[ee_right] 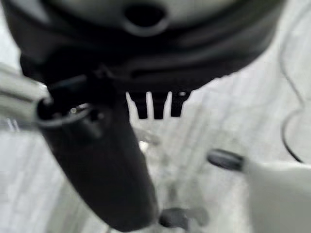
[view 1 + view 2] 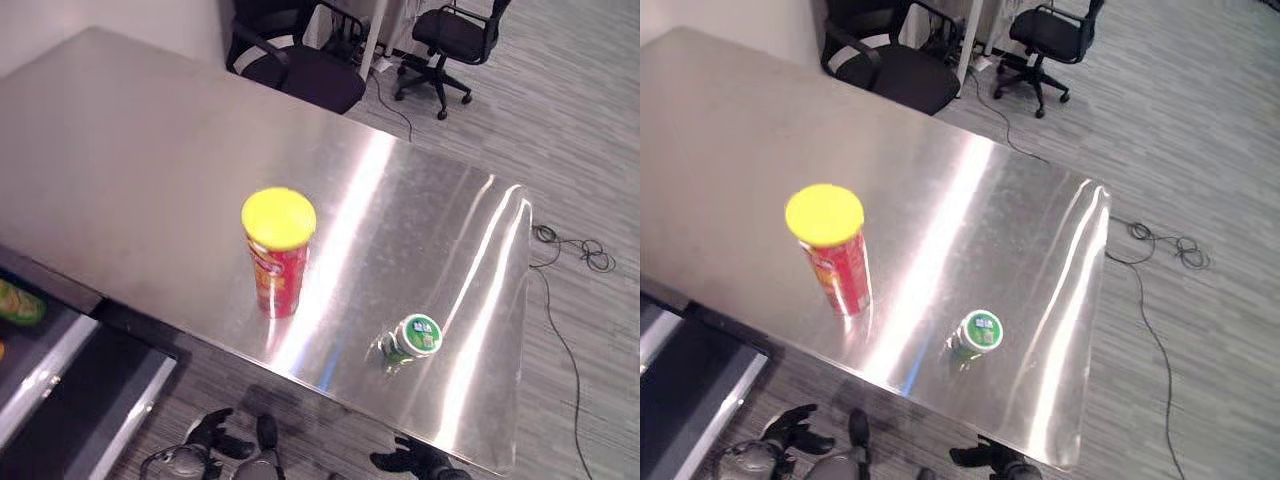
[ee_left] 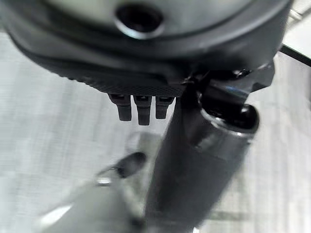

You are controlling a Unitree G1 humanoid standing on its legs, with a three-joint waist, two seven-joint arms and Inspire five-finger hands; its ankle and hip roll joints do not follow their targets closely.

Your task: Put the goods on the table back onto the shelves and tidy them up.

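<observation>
A: What's left on the bench [image 2: 150, 150]?

B: Two goods. A tall red crisp tube with a yellow lid [image 2: 278, 252] stands upright near the middle of the steel top. A small green-and-white tub [image 2: 414, 338] sits well apart from it, closer to the near edge and toward the robot's right.

A: And the hands?

B: Both hang low below the bench's near edge. The left robot hand [image 2: 212, 434] shows dark at the bottom of the head views, the right robot hand [image 2: 412, 460] likewise. In each wrist view the fingers [image 3: 138, 108] run straight out with the thumb standing free, so I'd call both relaxed and empty, with floor past them.

A: How would the tube handle?

B: My guess is it's light, with a stiff cardboard wall that gives under a hard squeeze. It looks tall and narrow, so a nudge near the lid could tip it. I'd wrap the fingers round the middle of the body, not the lid, which may pop off.

A: The tub?

B: Probably light plastic, squat and stable. The polished steel looks slippery, so it may slide away from a sideways push; pinch it from both sides at once.
</observation>
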